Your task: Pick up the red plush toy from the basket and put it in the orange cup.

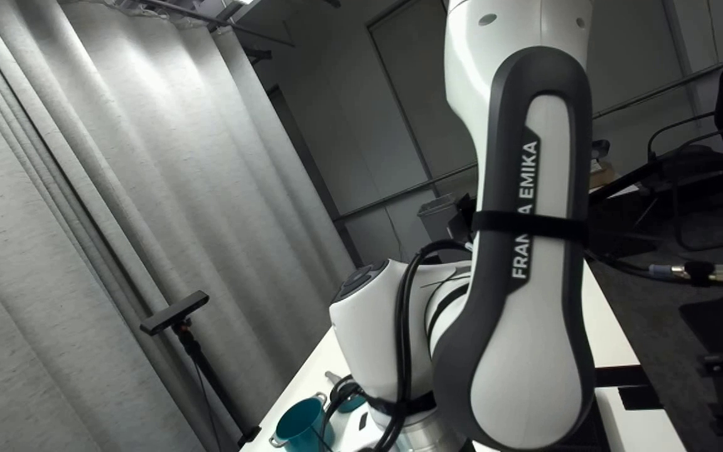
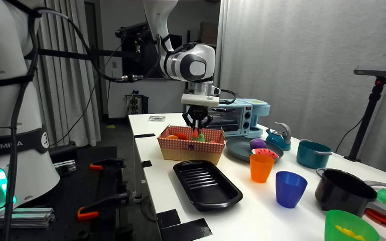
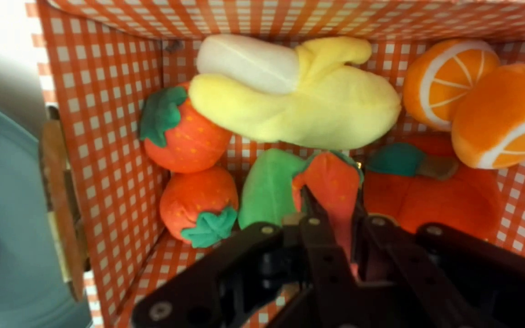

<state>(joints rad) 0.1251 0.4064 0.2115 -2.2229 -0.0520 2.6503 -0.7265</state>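
Note:
The basket (image 2: 189,154) is rectangular, lined in red gingham, and stands on the white table. It fills most of the wrist view (image 3: 94,136). My gripper (image 2: 196,127) points down into it. In the wrist view, the gripper (image 3: 333,196) is shut on a red plush toy (image 3: 331,180), a strawberry-like piece with a green leafy edge, squeezed between the fingers. The toy (image 2: 195,134) shows at the fingertips, level with the basket's upper part. The orange cup (image 2: 261,169) stands upright on the table, open-topped, apart from the basket. Gripper and basket are out of the exterior view with the large arm link.
The basket also holds a banana (image 3: 299,100), a green toy (image 3: 269,187), oranges (image 3: 508,114) and strawberries (image 3: 198,205). A black tray (image 2: 209,184), grey plate (image 2: 240,150), blue cup (image 2: 290,189), green cup (image 2: 347,227), black pot (image 2: 333,194) and toaster oven (image 2: 226,117) stand around.

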